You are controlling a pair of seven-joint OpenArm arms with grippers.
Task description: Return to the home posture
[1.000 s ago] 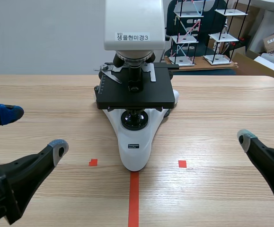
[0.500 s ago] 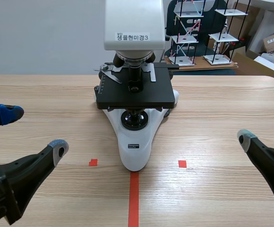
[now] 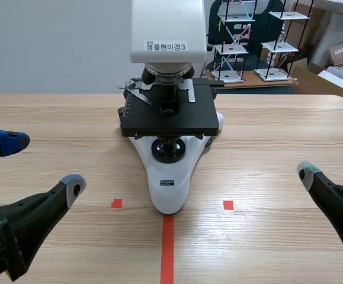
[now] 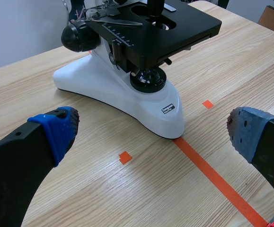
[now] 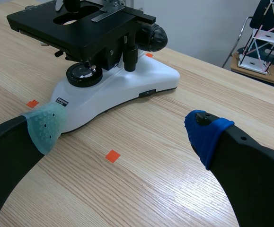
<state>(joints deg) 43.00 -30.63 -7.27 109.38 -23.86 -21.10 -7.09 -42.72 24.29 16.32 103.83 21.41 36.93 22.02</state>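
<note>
We have no object to carry here; the task concerns our two arms alone. Our left claw point(image 3: 42, 163) hangs low over the table point(image 3: 266, 248) to the left of the microscope point(image 3: 168, 148), well apart from its white base, with fingers spread wide and nothing between them. Our right claw point(image 3: 330, 157) sits in the mirrored place to the right of the microscope, likewise wide open and empty. In each wrist view the microscope stands ahead of the open fingers, and no pad touches it. The microscope is upright, its black stage level.

We judge the return to be at or very near its end: both arms lie low and symmetric about the microscope, and clear of it. Whether this is the exact home posture we cannot tell from the pictures. If any travel is left, the next move calls only for a small settling of the joints away from the microscope. Each claw should be held clear of the base and the focus knobs point(image 4: 77, 35), with no sweep toward the stage.
</note>
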